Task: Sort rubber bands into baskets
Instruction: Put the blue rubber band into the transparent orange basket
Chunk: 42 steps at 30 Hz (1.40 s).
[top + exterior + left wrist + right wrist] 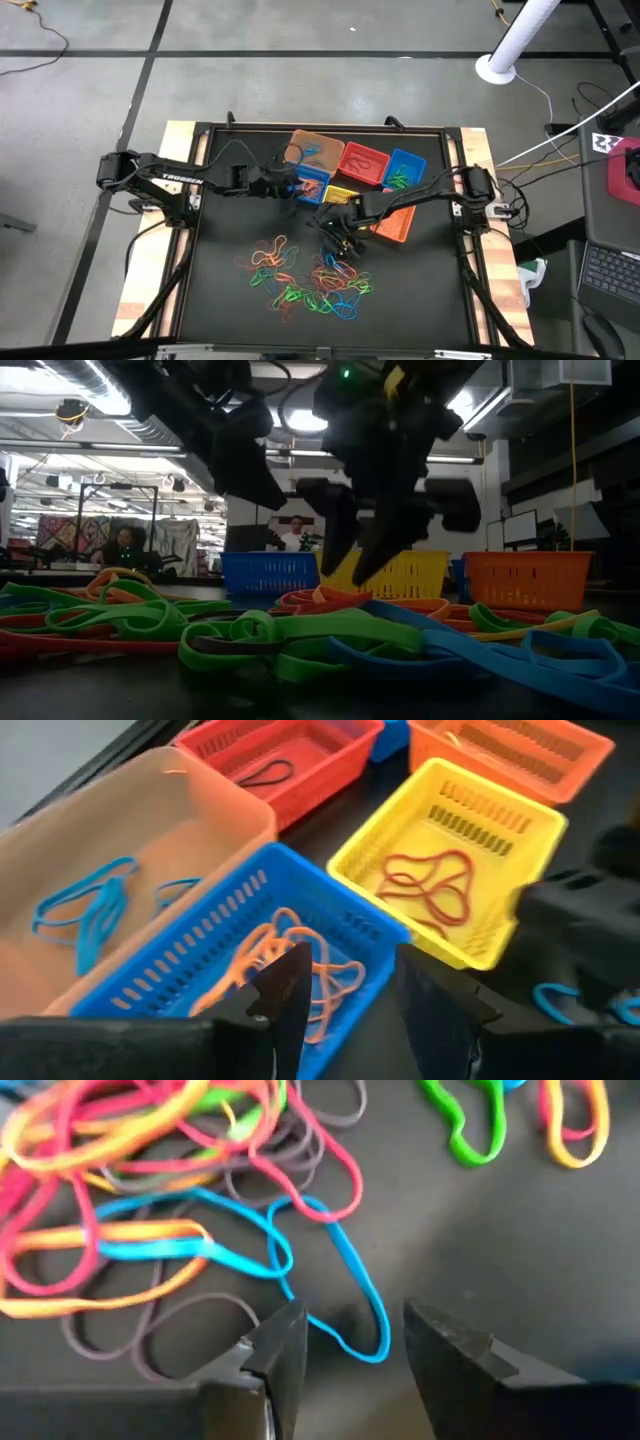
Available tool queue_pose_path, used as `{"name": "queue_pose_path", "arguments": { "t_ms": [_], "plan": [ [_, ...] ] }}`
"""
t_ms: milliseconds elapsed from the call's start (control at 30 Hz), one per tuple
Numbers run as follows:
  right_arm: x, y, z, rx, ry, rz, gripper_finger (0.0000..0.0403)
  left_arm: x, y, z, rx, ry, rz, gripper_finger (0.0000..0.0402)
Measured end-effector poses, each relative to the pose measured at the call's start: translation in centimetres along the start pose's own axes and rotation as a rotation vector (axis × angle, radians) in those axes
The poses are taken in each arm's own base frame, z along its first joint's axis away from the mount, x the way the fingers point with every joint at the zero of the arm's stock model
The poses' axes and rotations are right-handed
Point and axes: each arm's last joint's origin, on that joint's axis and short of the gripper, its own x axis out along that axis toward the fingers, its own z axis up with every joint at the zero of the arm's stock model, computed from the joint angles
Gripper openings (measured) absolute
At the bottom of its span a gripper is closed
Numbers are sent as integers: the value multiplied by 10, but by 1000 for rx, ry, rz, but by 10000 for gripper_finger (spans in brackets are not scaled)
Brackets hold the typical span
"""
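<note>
my right gripper (345, 1345) hangs part open, empty, over a blue band (340, 1270) beside the yellow basket (341, 194), lined up to pinch it

White lettering reading "TROSSEN" is showing on the left arm (172, 181) in the high view, running along its dark forearm link. At the right edge of the same view, a black-and-white square marker (606, 142) is sitting on a dark stand, but its pattern is not coming through as any letters or numbers. Nothing else is reading as text: the baskets, the worktop and the room behind are carrying no legible labels or signs.
</note>
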Motion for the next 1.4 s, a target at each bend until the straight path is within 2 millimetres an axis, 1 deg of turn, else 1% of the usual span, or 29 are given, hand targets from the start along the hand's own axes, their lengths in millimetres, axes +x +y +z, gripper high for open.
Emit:
{"name": "queue_pose_path", "arguments": {
  "t_ms": [200, 333, 600, 767, 833, 900, 1067, 1200, 1267, 1400],
  "plan": [
    [19, 1, -9, 7, 51, 12, 166, -3, -13, -3, -19, 3, -37, 141],
    [25, 0, -12, 10, 71, 7, 166, -4, -20, -4, -37, 6, -58, 141],
    [27, 1, -12, 13, 64, 25, 165, -7, -31, -7, -74, 11, -92, 141],
    [27, 2, -13, 14, 69, 31, 162, -9, -37, -9, -64, 13, -108, 141],
    [27, 2, -13, 15, 71, 34, 150, -9, -39, -9, -60, 14, -114, 141],
    [27, 2, -14, 16, 70, 39, 129, -10, -40, -10, -56, 15, -119, 141],
    [28, 3, -14, 18, 74, 48, 64, -11, -43, -10, -50, 15, -127, 141],
    [28, 4, -14, 18, 76, 49, 15, -11, -44, -11, -77, 17, -128, 141],
    [28, 4, -14, 19, 75, 47, 7, -11, -44, -11, -81, 17, -127, 141],
    [21, 3, -11, 16, 68, 33, 19, -11, -44, -11, -91, 17, -127, 141]
  ]
}}
